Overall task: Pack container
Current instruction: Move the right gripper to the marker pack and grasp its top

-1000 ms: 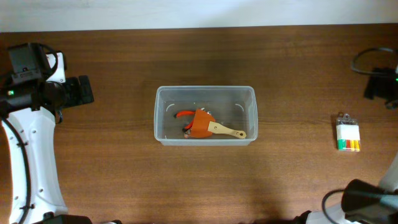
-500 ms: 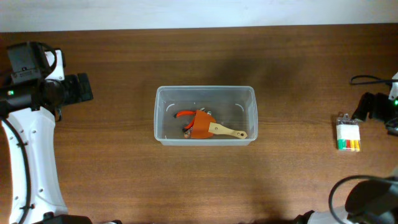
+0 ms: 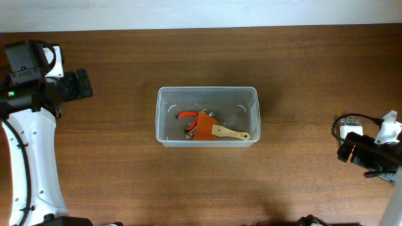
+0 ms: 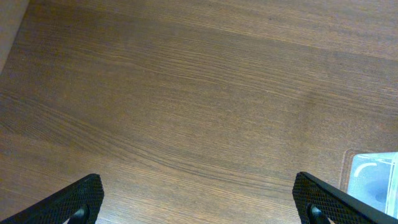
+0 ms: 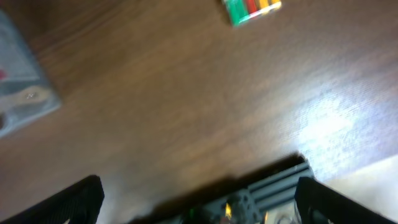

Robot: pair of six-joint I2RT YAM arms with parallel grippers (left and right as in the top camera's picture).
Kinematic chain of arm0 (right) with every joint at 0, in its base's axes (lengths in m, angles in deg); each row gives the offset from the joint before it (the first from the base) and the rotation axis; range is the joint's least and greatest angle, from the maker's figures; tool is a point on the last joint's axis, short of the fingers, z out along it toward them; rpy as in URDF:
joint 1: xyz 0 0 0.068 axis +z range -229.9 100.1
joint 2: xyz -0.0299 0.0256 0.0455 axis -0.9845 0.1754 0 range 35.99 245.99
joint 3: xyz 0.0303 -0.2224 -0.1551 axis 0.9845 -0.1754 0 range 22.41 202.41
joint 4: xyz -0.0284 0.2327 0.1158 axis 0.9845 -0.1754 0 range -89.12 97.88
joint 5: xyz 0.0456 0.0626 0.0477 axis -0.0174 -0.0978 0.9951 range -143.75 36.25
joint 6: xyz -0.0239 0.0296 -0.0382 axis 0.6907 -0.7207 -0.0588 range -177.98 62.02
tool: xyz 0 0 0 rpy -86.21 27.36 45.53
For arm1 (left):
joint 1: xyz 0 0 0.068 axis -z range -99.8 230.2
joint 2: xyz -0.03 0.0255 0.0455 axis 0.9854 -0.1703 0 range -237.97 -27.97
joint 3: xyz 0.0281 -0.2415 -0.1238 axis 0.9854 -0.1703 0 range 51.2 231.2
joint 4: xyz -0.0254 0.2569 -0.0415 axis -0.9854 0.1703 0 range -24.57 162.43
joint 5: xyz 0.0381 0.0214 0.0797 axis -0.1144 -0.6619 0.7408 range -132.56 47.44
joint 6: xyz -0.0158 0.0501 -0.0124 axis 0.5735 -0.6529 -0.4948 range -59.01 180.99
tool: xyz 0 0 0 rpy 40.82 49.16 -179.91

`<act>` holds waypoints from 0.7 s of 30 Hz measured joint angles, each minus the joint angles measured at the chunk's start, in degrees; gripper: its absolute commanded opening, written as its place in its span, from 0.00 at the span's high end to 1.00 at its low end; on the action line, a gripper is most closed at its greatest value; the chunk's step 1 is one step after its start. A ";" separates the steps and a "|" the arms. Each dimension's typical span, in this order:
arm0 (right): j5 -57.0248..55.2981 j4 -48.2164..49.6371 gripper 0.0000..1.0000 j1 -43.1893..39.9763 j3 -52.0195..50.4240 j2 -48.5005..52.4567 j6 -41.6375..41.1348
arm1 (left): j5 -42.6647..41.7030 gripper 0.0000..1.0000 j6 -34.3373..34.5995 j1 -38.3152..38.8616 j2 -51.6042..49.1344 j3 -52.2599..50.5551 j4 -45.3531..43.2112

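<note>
- Right gripper (image 5: 199,186): fingers spread wide, empty.
- Marker pack (image 5: 252,9): just ahead of it, long axis roughly across the jaw line, so little wrist turn is likely needed.
- Container (image 3: 207,91): mid table (image 3: 301,75), well to the pack's left, long axis left-right.
- Left gripper (image 4: 199,186): spread, empty, farthest from the pack; right arm nearer.

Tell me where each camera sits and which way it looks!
Overhead: above the brown wooden table, looking straight down at the large clear plastic rectangular bin; the white left arm and the right arm show at the edges.
Left wrist: on the left arm, looking down across bare wood; black left fingers at the bottom corners, spread apart.
Right wrist: on the right arm, blurry, facing a small clear pack of coloured markers; black right fingers below.
Shared: all three show the bin.
</note>
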State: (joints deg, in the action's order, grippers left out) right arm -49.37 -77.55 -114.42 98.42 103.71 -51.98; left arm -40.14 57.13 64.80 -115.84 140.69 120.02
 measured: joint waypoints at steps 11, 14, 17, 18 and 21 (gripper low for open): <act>-4.11 18.47 0.01 0.00 -3.98 11.13 8.17 | 0.00 0.01 0.00 0.00 0.00 -0.04 -0.55; -4.39 21.33 0.01 0.00 -3.98 18.10 12.50 | 0.02 0.01 -0.04 0.00 0.00 -0.04 -0.20; -4.81 24.65 0.01 0.00 -4.07 25.11 15.52 | 0.02 0.01 -0.68 0.00 0.00 -0.04 0.20; -5.18 26.03 0.01 0.00 -4.09 27.34 16.26 | 0.02 0.01 -0.87 0.00 0.00 -0.04 0.24; -6.34 30.10 0.01 0.00 -4.15 33.35 17.46 | 0.02 0.01 -1.09 0.00 0.00 -0.04 0.50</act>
State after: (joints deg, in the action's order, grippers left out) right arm -55.70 -47.46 -114.42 94.27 137.07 -34.52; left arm -40.12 56.04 64.80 -115.84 140.65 120.52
